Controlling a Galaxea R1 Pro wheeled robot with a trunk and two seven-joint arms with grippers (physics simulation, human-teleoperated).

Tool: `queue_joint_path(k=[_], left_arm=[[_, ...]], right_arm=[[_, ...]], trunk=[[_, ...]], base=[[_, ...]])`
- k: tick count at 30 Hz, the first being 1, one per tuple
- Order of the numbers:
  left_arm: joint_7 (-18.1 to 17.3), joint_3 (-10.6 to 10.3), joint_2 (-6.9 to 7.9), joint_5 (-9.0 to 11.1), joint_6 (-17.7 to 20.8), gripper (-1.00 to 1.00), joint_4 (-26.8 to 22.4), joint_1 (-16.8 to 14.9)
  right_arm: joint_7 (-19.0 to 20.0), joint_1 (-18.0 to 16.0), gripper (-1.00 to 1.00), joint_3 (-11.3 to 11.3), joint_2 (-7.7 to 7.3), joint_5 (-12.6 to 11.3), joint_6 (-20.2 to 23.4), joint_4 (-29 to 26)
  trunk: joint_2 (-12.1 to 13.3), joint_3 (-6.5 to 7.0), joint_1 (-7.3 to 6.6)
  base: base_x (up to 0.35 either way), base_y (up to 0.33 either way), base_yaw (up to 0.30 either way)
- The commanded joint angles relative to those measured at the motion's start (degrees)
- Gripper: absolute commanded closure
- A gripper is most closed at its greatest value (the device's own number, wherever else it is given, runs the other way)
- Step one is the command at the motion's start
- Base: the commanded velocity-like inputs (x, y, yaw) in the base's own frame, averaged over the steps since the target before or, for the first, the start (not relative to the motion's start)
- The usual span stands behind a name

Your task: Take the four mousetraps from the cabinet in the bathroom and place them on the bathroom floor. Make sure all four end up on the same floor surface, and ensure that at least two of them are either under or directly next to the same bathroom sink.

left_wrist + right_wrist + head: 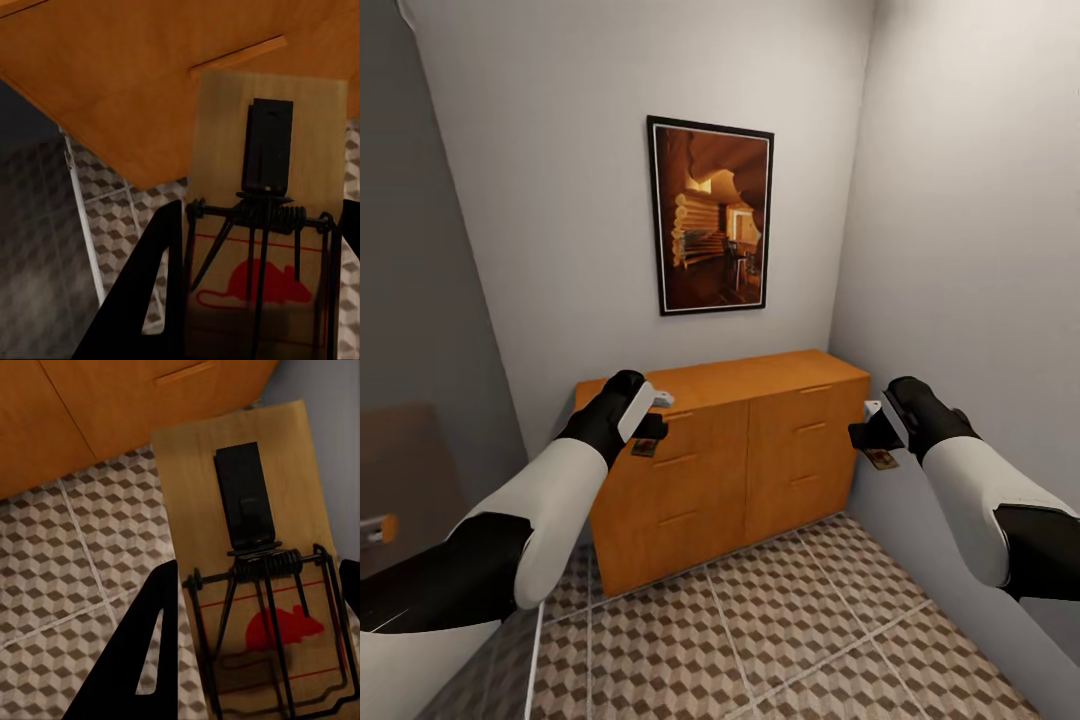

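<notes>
The orange-brown wooden cabinet [740,450] stands against the far wall under a framed picture. My left gripper [648,432] hangs in front of its left drawers, shut on a mousetrap [645,447]; up close this mousetrap [270,210] is a wooden board with a dark spring bar and a red mouse print. My right gripper [872,440] is at the cabinet's right end, shut on a second mousetrap [879,459], seen close as a board [247,547] held above the cube-patterned floor [82,577]. The floor tiles [760,640] spread below both arms.
Grey walls close in on both sides, the right wall [980,260] close to my right arm. The framed picture [710,215] hangs above the cabinet. A dark brown surface [400,480] shows at the left edge.
</notes>
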Motion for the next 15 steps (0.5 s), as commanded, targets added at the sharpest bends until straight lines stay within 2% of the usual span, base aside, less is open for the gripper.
queue_joint_path(k=[1,6,15], left_arm=[[0.61,-0.36,0.05,0.51,0.21,1.00,-0.03,-0.04],[0.61,-0.36,-0.02,0.58,0.21,1.00,-0.09,-0.04],[0.60,-0.38,-0.42,0.75,0.29,1.00,1.15,-0.04]], right_arm=[[0.46,-0.04,1.00,-0.27,0.02,0.55,0.20,-0.06],[0.39,-0.04,1.00,-0.26,0.00,0.59,0.20,-0.06],[0.36,0.81,1.00,-0.26,0.02,0.48,0.20,-0.06]], trunk=[[-0.04,-0.07,-0.01],[-0.04,-0.07,-0.01],[-0.04,-0.07,-0.01]], base=[[-0.107,0.000,0.000],[-0.109,0.000,0.000],[-0.330,0.000,0.000]])
